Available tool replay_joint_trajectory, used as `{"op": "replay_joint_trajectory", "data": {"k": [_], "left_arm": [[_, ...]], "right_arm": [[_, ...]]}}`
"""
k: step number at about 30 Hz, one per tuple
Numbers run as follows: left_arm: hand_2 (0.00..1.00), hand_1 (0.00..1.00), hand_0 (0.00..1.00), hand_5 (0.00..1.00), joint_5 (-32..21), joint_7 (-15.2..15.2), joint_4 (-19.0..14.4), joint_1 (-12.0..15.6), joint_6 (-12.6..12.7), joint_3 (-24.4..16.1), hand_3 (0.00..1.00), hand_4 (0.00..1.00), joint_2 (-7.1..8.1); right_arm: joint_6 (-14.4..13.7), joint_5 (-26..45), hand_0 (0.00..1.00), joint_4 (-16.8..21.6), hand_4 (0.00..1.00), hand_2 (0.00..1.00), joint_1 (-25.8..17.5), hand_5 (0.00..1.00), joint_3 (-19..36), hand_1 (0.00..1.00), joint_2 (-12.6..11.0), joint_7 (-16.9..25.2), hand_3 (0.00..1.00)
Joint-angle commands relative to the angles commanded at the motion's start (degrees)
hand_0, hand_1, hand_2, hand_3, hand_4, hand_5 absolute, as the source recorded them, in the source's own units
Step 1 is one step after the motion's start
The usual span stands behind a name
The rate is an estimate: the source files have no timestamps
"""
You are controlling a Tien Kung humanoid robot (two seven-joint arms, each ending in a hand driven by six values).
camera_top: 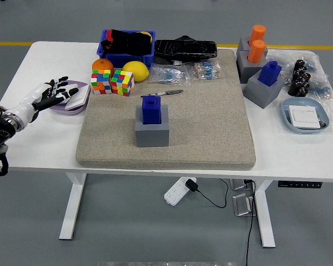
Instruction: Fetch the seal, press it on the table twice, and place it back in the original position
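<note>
Left robot hand (44, 95) at counter's (44, 149) left edge, fingers spread, grasping nothing. Blue seal (151, 109) upright in grey block (152, 132) on mat (211, 133), well apart from hand.

A mat (211, 127) lies on the table (39, 144). A seal (152, 108) stands in its block holder (152, 133) left of the mat's centre; a pen (162, 93) lies behind it. Two puzzle cubes (112, 82) sit at the mat's far-left corner, fruit (135, 70) and a bin (126, 49) behind them. Further seals in holders (260, 61) stand beyond the mat's right edge, a dish (304, 115) nearer. The left hand (43, 97) is at the table's left edge.
</note>
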Motion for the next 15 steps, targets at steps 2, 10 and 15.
{"op": "replay_joint_trajectory", "data": {"k": [2, 10, 15], "left_arm": [[0.944, 0.914, 0.970, 0.697, 0.17, 0.01, -0.30, -0.18, -0.02, 0.08, 0.992, 0.969, -0.11], [0.941, 0.911, 0.968, 0.706, 0.21, 0.06, -0.80, -0.63, 0.02, 0.22, 0.994, 0.960, -0.33], [0.940, 0.905, 0.965, 0.687, 0.17, 0.14, -1.20, -0.88, -0.06, 0.26, 0.993, 0.933, -0.45]], "right_arm": [[-0.01, -0.02, 0.770, -0.01, 0.786, 0.672, 0.04, 0.499, 0.17, 0.678, 0.08, -0.03, 0.620], [-0.04, -0.16, 0.769, -0.13, 0.786, 0.672, 0.12, 0.499, 0.57, 0.678, 0.17, -0.07, 0.620], [-0.03, -0.02, 0.769, -0.06, 0.785, 0.673, 0.14, 0.499, 0.56, 0.678, 0.12, -0.07, 0.621]]}}
